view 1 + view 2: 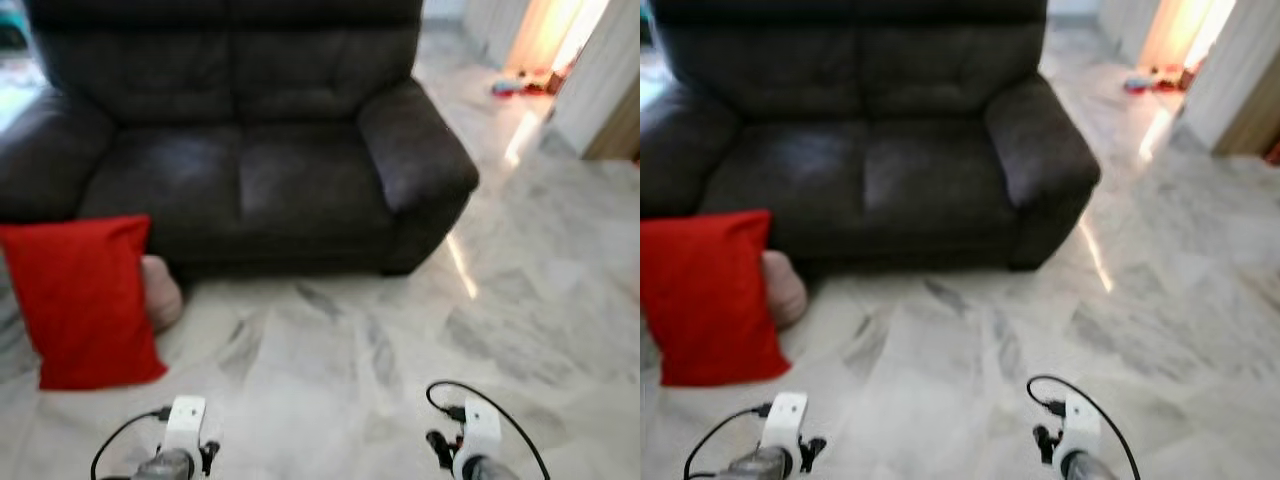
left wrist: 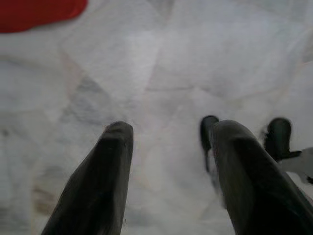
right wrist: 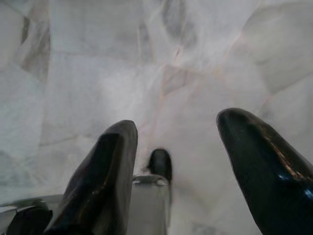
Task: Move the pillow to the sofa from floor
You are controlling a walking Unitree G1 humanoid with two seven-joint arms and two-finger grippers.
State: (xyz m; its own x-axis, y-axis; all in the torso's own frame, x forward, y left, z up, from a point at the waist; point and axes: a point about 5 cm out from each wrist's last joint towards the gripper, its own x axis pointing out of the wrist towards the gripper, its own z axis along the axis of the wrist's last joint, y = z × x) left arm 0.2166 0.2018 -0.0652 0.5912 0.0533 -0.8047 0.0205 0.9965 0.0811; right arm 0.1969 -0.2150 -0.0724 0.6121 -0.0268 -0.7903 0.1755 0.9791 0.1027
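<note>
Head views soft, blurred throughout. Warm daylight from doorway [image 1: 545, 40] at floor's far right corner; bright glare streak on marble floor [image 1: 462, 265]. Sofa [image 1: 240, 140] dim. Wrist views hazy, fingers out of focus.

Both head views look forward and down across the white marble floor [image 1: 330, 360] toward the dark two-seat sofa [image 1: 240, 140], sharing nearly all of it. Each wrist camera looks along its parted black fingers, high above that floor.

Pillow [image 1: 85, 300] on floor [image 1: 400, 360], left, before sofa [image 1: 240, 150]; cushion [image 1: 162, 292] behind it.
</note>
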